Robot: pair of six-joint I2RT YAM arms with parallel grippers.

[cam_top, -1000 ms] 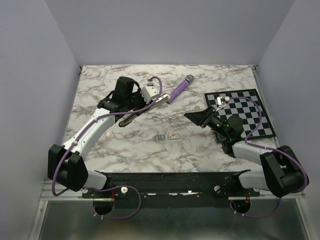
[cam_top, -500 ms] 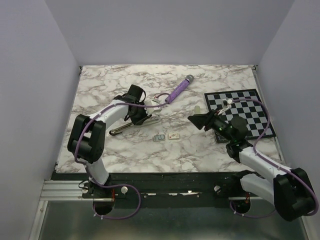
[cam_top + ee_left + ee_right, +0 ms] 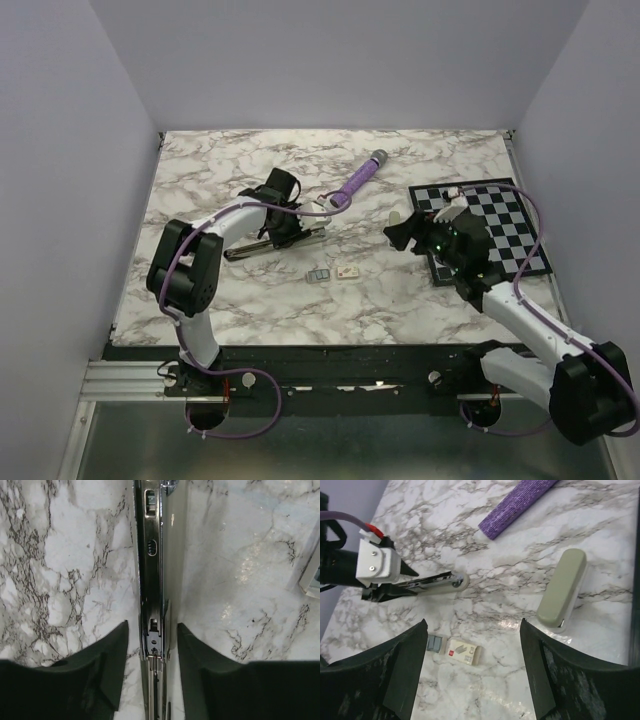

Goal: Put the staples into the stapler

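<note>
The stapler [image 3: 305,237] lies opened out flat on the marble table, its dark metal rail facing up [image 3: 150,555]; it also shows in the right wrist view [image 3: 432,583]. My left gripper [image 3: 283,228] straddles its rail [image 3: 151,625], jaws slightly open with a thin gap on each side. The cream-white staple box [image 3: 348,271] and the grey staple block [image 3: 319,275] lie side by side on the table in front of the stapler. My right gripper [image 3: 395,235] hovers open and empty, with the box [image 3: 464,652] and the block [image 3: 435,644] showing between its fingers [image 3: 473,625].
A purple cylinder with a grey tip [image 3: 358,178] lies behind the stapler. A separate beige oblong piece [image 3: 562,590] lies by my right gripper, next to the checkered mat [image 3: 490,225] at the right. Walls close in the table on three sides.
My left gripper brought the stapler down from the air onto the table and its hold has loosened. My right gripper drew back a little to the right.
</note>
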